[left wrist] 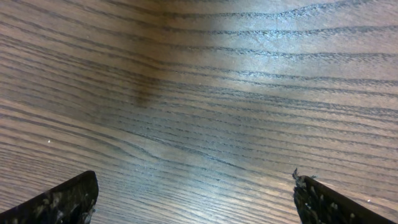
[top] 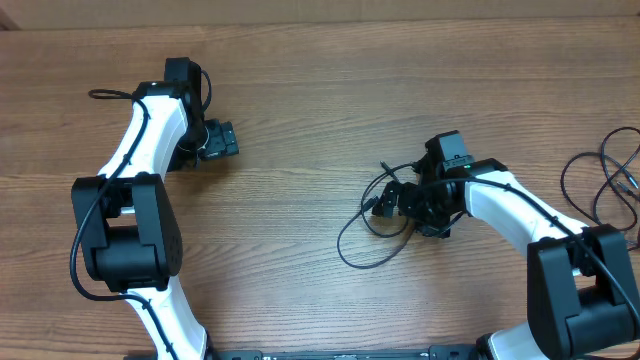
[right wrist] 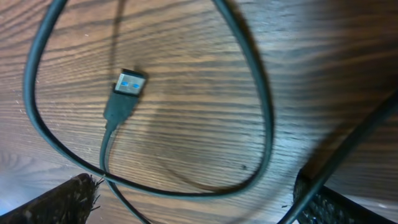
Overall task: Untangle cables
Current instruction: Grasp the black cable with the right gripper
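Observation:
A small tangle of thin black cables [top: 378, 208] lies on the wooden table right of centre, with one loop trailing toward the front. My right gripper [top: 398, 200] hovers over it, open. In the right wrist view a cable loop [right wrist: 186, 190] runs across the gap between the two fingertips of the right gripper [right wrist: 199, 200], untouched. A silver plug with a blue insert [right wrist: 127, 84] lies inside the loop. My left gripper [top: 222, 140] is far off at the left, open. In its wrist view the left gripper [left wrist: 196, 199] has only bare wood between its tips.
More thin black cords [top: 612, 165] lie in loops at the table's right edge, behind the right arm. Another dark cord [right wrist: 348, 149] slants past the right fingertip. The table's far edge runs along the top of the overhead view.

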Tool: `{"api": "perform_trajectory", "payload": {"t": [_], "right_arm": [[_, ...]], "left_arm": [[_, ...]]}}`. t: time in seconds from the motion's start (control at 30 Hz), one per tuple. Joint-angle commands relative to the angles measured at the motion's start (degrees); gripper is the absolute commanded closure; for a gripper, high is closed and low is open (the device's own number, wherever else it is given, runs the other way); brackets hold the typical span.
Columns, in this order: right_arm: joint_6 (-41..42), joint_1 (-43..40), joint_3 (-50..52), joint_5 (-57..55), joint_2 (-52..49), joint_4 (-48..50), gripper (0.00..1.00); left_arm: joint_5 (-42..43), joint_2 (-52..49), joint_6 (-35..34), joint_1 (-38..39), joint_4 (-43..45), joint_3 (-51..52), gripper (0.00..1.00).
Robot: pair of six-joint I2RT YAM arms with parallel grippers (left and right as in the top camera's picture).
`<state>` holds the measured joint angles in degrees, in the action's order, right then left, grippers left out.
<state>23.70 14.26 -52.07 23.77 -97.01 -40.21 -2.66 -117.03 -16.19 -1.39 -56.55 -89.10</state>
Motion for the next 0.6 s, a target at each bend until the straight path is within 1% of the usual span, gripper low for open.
{"api": "perform_trajectory", "payload": {"t": [0.0,0.1,0.23,0.3,0.57], "right_arm": [[2.08,1.9,1.22,-1.25,-1.46,1.44,0.0],[2.1,3.28,1.22,-2.27,-1.49,3.28,0.0],[6.43,4.02,1.22,-9.84,-1.49,3.98,0.0],[6.97,4.07,1.22,-11.96,-1.49,4.02,0.0],[7.85,4.07,1.25,-14.82,-1.53,3.72,0.0]], "left_arm": [[-0.52,-0.2,-0.59,-0.09,0.07,0.13,0.0],[-0.52,-0.2,-0.59,-0.09,0.07,0.13,0.01],[-0.52,-0.2,-0.59,-0.09,0.07,0.13,0.0],[-0.52,-0.2,-0.59,-0.09,0.07,0.13,0.0],[-0.52,-0.2,-0.59,-0.09,0.07,0.13,0.0]]}}
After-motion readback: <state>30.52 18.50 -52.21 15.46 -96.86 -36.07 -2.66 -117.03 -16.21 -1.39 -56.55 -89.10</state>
